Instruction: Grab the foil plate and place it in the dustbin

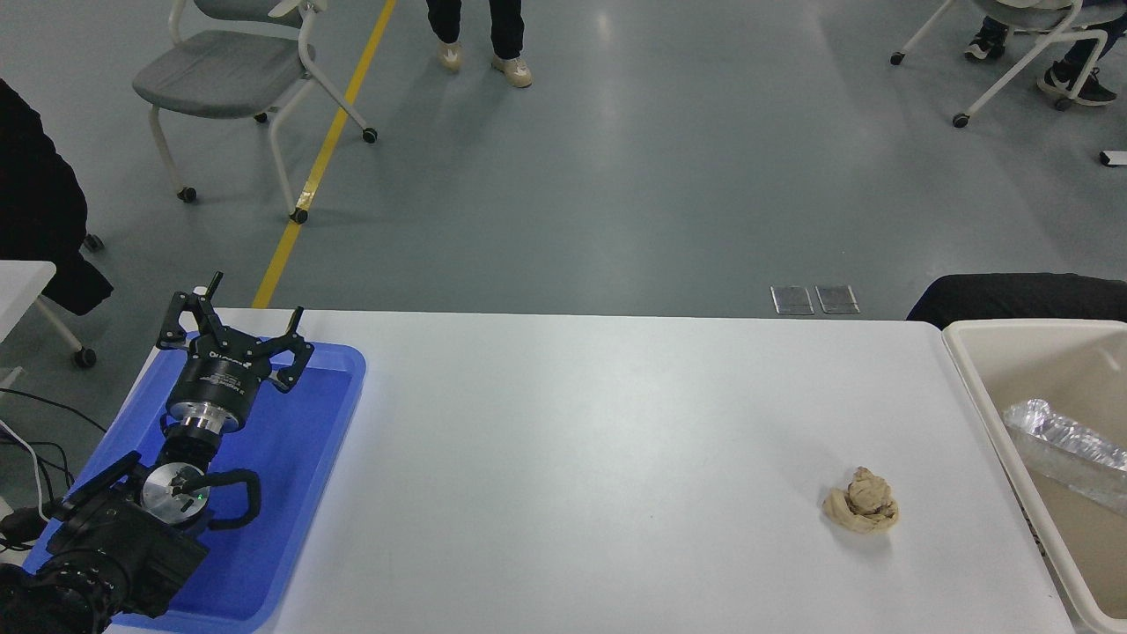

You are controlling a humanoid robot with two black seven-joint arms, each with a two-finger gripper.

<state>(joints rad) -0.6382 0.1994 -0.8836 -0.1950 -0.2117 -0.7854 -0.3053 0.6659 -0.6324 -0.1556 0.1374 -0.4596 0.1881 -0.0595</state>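
The foil plate (1070, 451), shiny wrinkled silver, lies tilted inside the dustbin (982, 387), a cream-beige bin at the table's right edge; the plate runs out of the picture's right side. My left gripper (254, 310) is open and empty, parked over the blue tray at the lower left. My right arm and gripper are out of view.
A flat blue plastic tray (308, 458) lies at the table's left end under the left arm. A small tan dough-like lump (862, 502) sits on the white table (572, 458) near the bin. Chairs and a person's legs are on the floor beyond.
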